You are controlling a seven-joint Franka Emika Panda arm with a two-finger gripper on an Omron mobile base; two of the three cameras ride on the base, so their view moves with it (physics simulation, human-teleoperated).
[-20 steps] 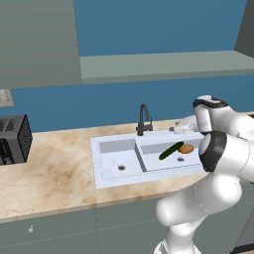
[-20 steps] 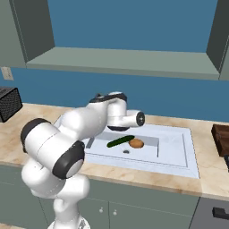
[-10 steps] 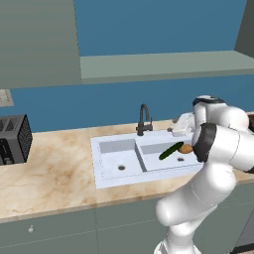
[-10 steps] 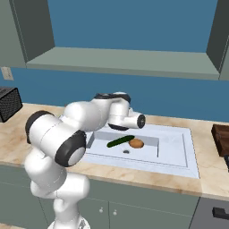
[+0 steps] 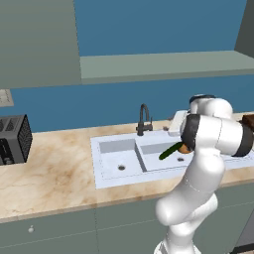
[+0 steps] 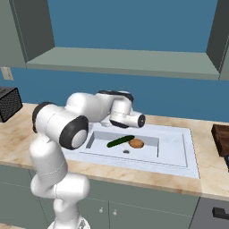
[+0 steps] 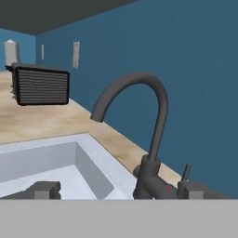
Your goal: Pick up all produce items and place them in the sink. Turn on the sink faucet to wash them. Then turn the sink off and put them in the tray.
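The sink point(image 6: 179, 147) in the bench point(image 5: 54, 168) already holds the cucumber point(image 6: 120, 141) and potato point(image 6: 136, 143) in its larger basin, ready for washing. The hand point(image 7: 118, 189), fingers spread and empty, faces the faucet point(image 7: 151, 135), likely for its lever. Since a second ago the arm has swung closer to it.

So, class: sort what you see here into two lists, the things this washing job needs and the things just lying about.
Part of the job:
- cucumber, in the sink
- potato, beside it
- sink
- faucet
- tray, at the counter's right end
- gripper, open, near the faucet

Just lying about:
- toaster
- wall outlet
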